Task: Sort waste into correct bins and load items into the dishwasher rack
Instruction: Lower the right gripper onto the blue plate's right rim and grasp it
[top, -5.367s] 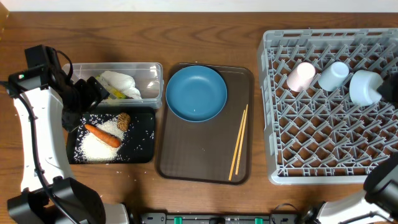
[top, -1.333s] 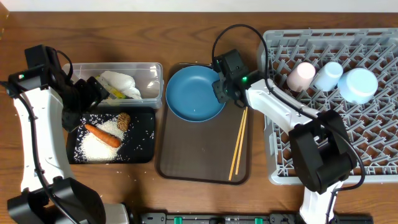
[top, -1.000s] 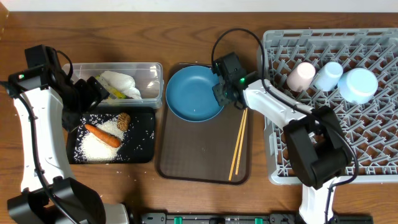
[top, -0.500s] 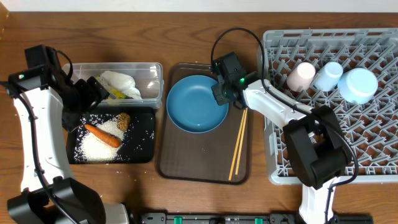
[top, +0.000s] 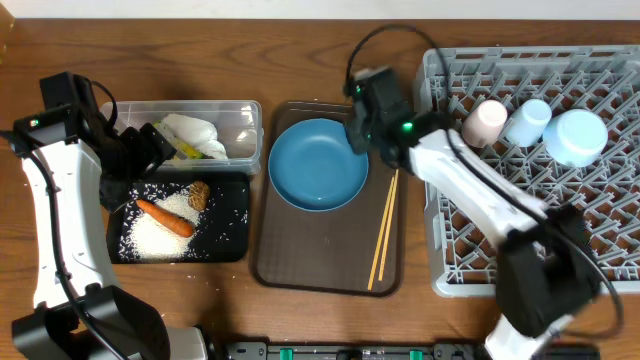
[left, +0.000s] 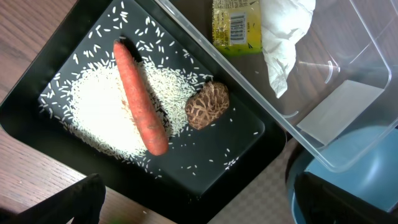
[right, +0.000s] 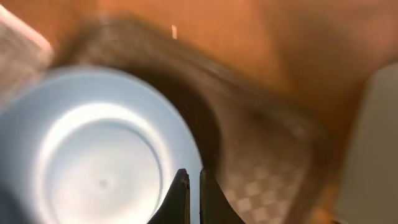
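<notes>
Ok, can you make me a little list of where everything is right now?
in the rack: pink cup, light-blue cup, bowl
on the brown tray: blue plate, chopsticks
in the clear tub: napkin, wrapper
in the black tray: carrot, brown lump, rice
left gripper: open, above the bins
right gripper: at the plate's rim; too blurry to tell if it is gripping

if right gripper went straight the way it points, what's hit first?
Probably the blue plate rim, right at the right gripper tips; beyond it the brown tray. Blurred view, depth unclear.
</notes>
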